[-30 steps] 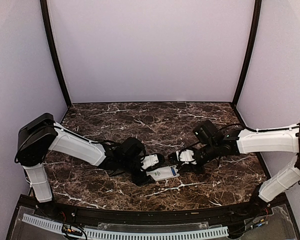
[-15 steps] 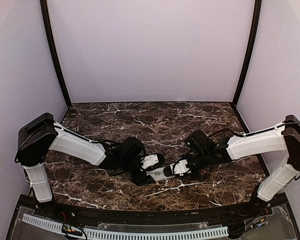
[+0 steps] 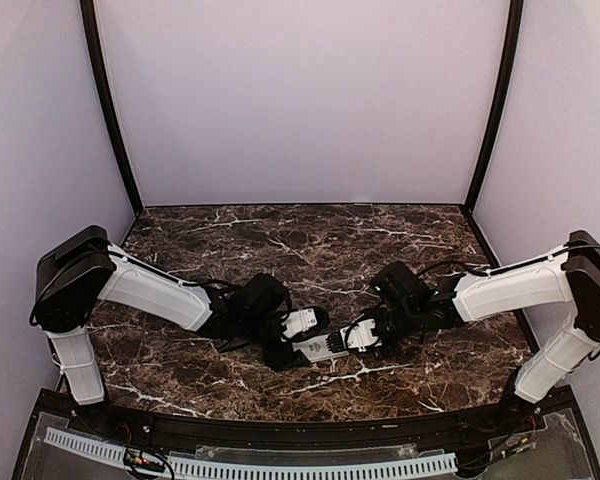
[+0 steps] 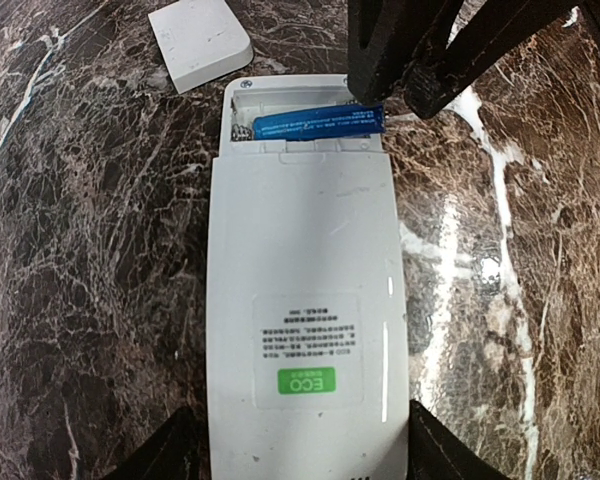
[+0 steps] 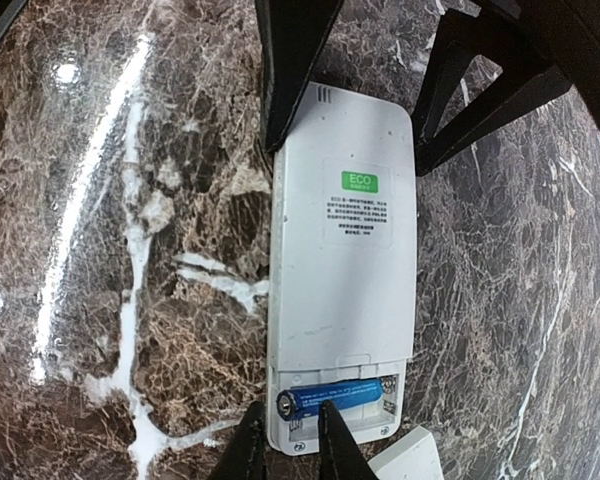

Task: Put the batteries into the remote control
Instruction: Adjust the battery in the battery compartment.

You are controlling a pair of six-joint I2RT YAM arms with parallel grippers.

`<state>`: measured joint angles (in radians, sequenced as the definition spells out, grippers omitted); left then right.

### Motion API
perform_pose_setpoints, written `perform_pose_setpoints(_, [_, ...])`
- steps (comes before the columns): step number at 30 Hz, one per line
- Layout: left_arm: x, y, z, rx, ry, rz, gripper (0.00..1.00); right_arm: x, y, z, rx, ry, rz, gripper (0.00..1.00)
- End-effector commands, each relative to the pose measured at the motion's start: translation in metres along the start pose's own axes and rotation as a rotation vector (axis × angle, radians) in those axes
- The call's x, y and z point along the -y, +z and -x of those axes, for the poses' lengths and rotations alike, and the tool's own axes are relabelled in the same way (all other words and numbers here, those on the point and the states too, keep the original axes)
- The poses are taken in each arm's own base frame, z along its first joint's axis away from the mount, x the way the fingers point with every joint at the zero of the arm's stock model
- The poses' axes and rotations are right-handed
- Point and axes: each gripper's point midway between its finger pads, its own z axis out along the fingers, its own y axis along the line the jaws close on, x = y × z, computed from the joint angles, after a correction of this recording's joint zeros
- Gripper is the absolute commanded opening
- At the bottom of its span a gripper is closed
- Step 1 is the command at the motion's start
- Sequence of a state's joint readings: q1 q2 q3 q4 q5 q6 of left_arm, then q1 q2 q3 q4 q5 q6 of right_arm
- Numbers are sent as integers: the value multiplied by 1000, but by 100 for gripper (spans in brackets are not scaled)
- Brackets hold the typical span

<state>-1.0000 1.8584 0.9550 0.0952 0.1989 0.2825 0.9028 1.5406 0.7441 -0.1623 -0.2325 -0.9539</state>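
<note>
blue battery (image 5: 335, 394) inside face-down remote control (image 5: 345, 270)

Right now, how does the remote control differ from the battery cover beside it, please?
The remote control is long; the battery cover is short, squarish. The remote bears a green ECO label; the cover is plain. The remote sits between the fingers of the left gripper; the cover lies free. Both are white, flat on the table.
</note>
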Motion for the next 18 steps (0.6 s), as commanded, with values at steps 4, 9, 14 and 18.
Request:
perform_pose_setpoints(4, [5, 3, -26, -96, -6, -25, 68, -1, 6, -5, -22, -7, -10, 16])
perform_pose_setpoints(9, [5, 2, -27, -97, -6, -25, 68, 2, 8, -6, -27, 2, -18, 15])
perform_pose_setpoints(14, [5, 3, -26, -96, -5, -24, 68, 2, 8, -7, -31, 4, -16, 15])
perform_pose_setpoints(18, [4, 2, -26, -95, -5, -24, 68, 3, 8, -7, -34, 11, -16, 17])
